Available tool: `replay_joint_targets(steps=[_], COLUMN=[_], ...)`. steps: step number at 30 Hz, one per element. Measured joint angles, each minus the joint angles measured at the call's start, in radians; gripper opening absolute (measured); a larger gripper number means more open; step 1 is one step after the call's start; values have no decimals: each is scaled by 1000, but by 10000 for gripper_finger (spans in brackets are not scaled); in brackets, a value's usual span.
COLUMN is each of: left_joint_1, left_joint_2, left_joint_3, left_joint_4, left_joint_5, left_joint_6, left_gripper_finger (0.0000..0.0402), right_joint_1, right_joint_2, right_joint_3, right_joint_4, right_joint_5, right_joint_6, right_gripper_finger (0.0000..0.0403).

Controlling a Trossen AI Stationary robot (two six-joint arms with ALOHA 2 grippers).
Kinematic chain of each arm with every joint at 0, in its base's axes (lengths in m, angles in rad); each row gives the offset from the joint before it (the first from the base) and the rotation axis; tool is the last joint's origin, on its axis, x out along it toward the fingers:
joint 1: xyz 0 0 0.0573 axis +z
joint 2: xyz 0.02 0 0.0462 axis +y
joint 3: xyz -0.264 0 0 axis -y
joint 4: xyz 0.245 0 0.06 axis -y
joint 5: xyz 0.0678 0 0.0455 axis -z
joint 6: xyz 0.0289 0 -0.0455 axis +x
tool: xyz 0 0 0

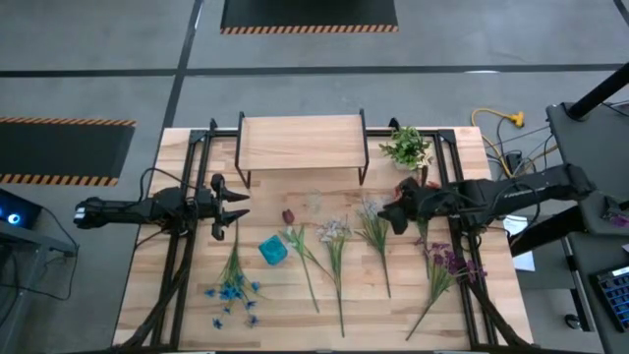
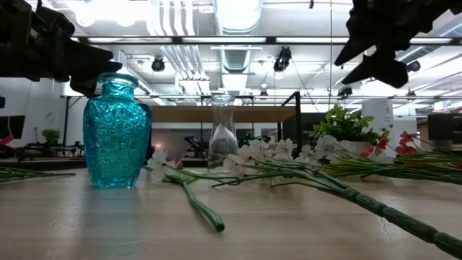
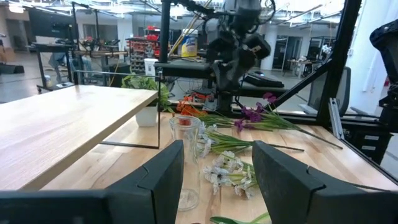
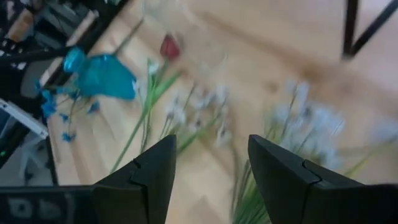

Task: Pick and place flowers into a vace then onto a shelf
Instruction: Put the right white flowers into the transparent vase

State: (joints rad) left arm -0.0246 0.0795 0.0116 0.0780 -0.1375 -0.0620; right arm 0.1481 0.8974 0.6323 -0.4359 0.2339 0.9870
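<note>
Several flowers lie flat on the table: a blue one, a red-tipped stem, a white one, a pale one and a purple one. A teal glass vase stands among them, and a clear glass vase stands nearer the shelf. My left gripper hovers level at the table's left, open, facing the clear vase from a distance. My right gripper is open, slanting down above the pale and white blooms, holding nothing.
A bushy potted plant stands right of the shelf, close to my right arm. Black frame rails run along both table sides. Bare planks lie at the table's near edge and between the shelf and the flowers.
</note>
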Motion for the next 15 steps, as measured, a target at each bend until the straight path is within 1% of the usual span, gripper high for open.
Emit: replay_joint_targets(steps=[9, 15], left_joint_1=[0, 0], left_joint_2=[0, 0], left_joint_3=[0, 0], left_joint_4=[0, 0], left_joint_5=[0, 0], left_joint_6=[0, 0], left_gripper_finger=[174, 174], right_joint_1=[142, 184], right_joint_2=[184, 296], right_joint_3=[1, 1], right_joint_4=[-2, -2], right_joint_5=[-9, -7], right_joint_6=[268, 377], right_gripper_finger=[192, 192])
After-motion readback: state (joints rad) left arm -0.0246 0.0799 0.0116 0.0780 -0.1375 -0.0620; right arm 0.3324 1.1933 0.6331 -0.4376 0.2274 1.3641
